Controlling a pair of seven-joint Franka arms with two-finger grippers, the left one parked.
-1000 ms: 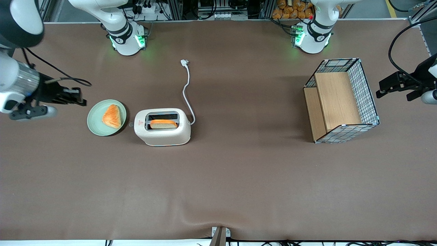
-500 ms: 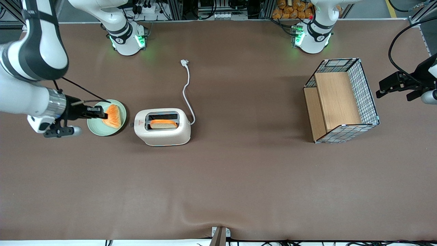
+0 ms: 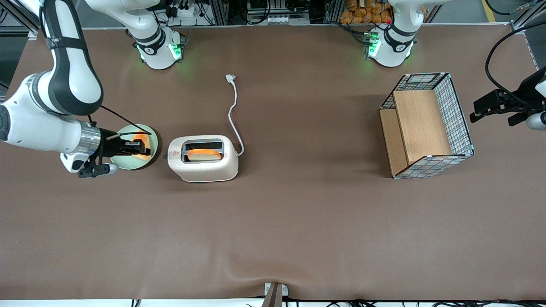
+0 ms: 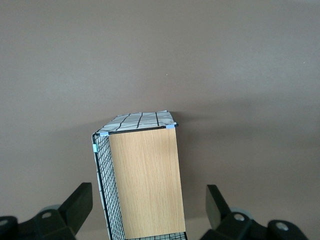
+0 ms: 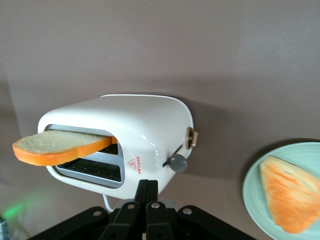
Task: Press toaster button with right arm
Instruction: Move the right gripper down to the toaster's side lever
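Note:
The cream-white toaster [image 3: 202, 164] stands on the brown table with a bread slice [image 3: 204, 154] in one slot. Its small grey button [image 3: 164, 156] sticks out of the narrow end that faces the green plate [image 3: 142, 163]. My right arm's gripper [image 3: 147, 148] is shut and empty. It hovers over the plate, higher than the button and a short way from it. In the right wrist view the shut gripper [image 5: 147, 186] points at the toaster [image 5: 145, 125], close to the button [image 5: 177, 163], and the bread slice [image 5: 60, 145] juts from the slot.
A toast piece [image 5: 290, 195] lies on the plate [image 5: 254, 197], partly hidden under the gripper in the front view. The white cord [image 3: 232, 111] runs from the toaster to its plug [image 3: 230, 77]. A wire basket with wooden panels [image 3: 426, 125] lies toward the parked arm's end.
The right arm has swung in from the working arm's end of the table toward the toaster. Its gripper now hovers over the plate, near the button. The toaster has not moved.

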